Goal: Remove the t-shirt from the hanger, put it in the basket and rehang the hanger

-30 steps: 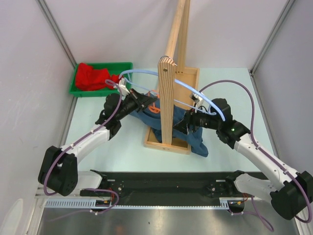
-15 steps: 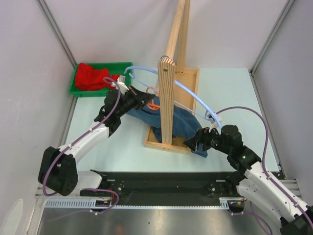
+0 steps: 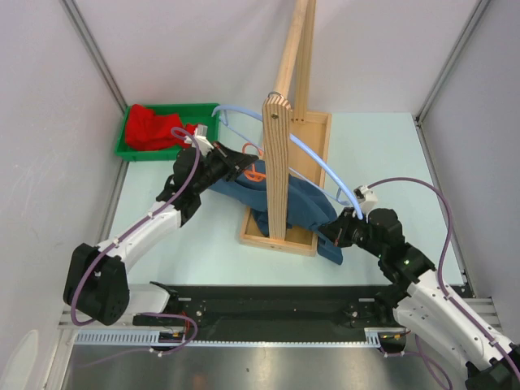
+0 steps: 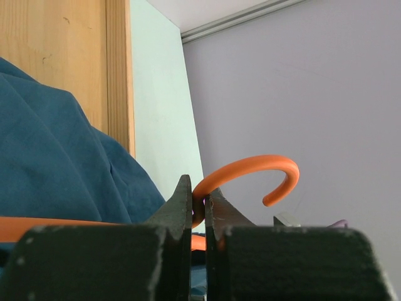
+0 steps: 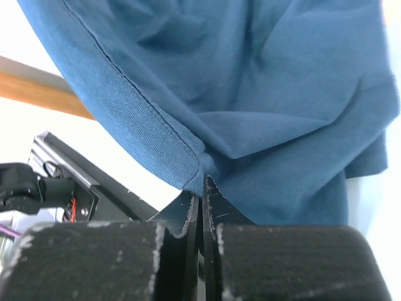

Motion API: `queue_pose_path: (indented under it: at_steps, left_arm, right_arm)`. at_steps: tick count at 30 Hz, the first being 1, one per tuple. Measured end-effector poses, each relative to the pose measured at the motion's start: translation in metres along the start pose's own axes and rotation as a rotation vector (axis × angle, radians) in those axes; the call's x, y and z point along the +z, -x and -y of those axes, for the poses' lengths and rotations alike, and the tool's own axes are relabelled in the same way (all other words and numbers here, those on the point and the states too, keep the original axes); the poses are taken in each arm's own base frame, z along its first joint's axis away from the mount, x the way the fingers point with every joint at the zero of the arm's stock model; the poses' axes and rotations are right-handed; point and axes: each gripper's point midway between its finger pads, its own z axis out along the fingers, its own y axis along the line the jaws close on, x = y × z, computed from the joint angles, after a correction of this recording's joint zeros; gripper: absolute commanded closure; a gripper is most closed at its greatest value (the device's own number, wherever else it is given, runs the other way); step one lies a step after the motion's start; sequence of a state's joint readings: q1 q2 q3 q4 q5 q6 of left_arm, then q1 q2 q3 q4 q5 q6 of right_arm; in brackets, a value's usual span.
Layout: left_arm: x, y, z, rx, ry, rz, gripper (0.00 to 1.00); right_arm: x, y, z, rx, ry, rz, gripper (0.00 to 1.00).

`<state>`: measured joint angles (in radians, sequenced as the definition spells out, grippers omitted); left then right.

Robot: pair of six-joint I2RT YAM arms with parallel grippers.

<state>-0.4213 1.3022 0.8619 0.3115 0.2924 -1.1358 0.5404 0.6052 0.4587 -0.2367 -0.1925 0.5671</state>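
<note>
The blue t-shirt (image 3: 301,207) hangs on an orange hanger (image 3: 256,172) and drapes over the base of the wooden stand. My left gripper (image 3: 242,167) is shut on the neck of the hanger's hook (image 4: 250,169), just left of the upright post. In the left wrist view its jaws (image 4: 198,191) pinch the orange rod, with the t-shirt (image 4: 50,157) to the left. My right gripper (image 3: 335,234) is at the shirt's near right corner. In the right wrist view it (image 5: 202,183) is shut on the hem of the t-shirt (image 5: 263,94).
A tall wooden post (image 3: 276,162) rises from a wooden base frame (image 3: 275,240) mid-table. A green tray (image 3: 130,150) with red cloth (image 3: 154,128) sits at the back left. A pale blue hanger hangs on the stand. A black rail (image 3: 268,301) runs along the near edge.
My right arm has dropped from beside the post to the shirt's near right corner and shut on the hem. The left gripper has kept its hold on the hanger.
</note>
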Motion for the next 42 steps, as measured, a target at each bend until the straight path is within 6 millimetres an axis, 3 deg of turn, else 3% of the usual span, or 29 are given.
queue_pose_path:
  at_steps: [3,7,12,16,21,25,29,34,38,42]
  left_arm:
    - [0.001,0.001,-0.001,0.000,0.004,0.007,1.00]
    - [0.007,0.003,-0.010,0.000,0.022,0.021,1.00]
    - [0.013,0.002,-0.026,-0.017,0.050,0.020,1.00]
    - [0.011,0.009,-0.034,-0.025,0.060,0.039,1.00]
    - [0.004,0.025,-0.042,-0.042,0.070,0.069,1.00]
    - [-0.006,0.028,-0.026,-0.048,0.022,0.060,1.00]
    - [-0.013,0.031,-0.007,-0.065,-0.038,0.055,1.00]
    - [-0.016,0.032,-0.001,-0.099,-0.060,0.041,1.00]
    - [-0.020,0.029,0.006,-0.111,-0.081,0.020,1.00]
    - [-0.024,0.031,0.016,-0.119,-0.105,0.023,1.00]
  right_arm:
    - [-0.007,0.012,-0.002,0.020,-0.041,0.018,1.00]
    - [-0.027,0.045,-0.017,0.056,-0.073,0.084,1.00]
    - [-0.077,0.109,-0.044,0.086,-0.103,0.286,1.00]
    - [-0.112,0.133,-0.036,0.140,-0.204,0.403,1.00]
    - [-0.138,0.122,0.002,0.244,-0.388,0.463,1.00]
    - [-0.151,0.106,0.023,0.304,-0.465,0.484,1.00]
    - [-0.140,0.091,0.037,0.320,-0.509,0.449,1.00]
    - [-0.127,0.060,0.060,0.342,-0.567,0.386,1.00]
    - [-0.129,0.055,0.063,0.372,-0.566,0.393,1.00]
    - [-0.110,0.046,0.061,0.332,-0.509,0.357,1.00]
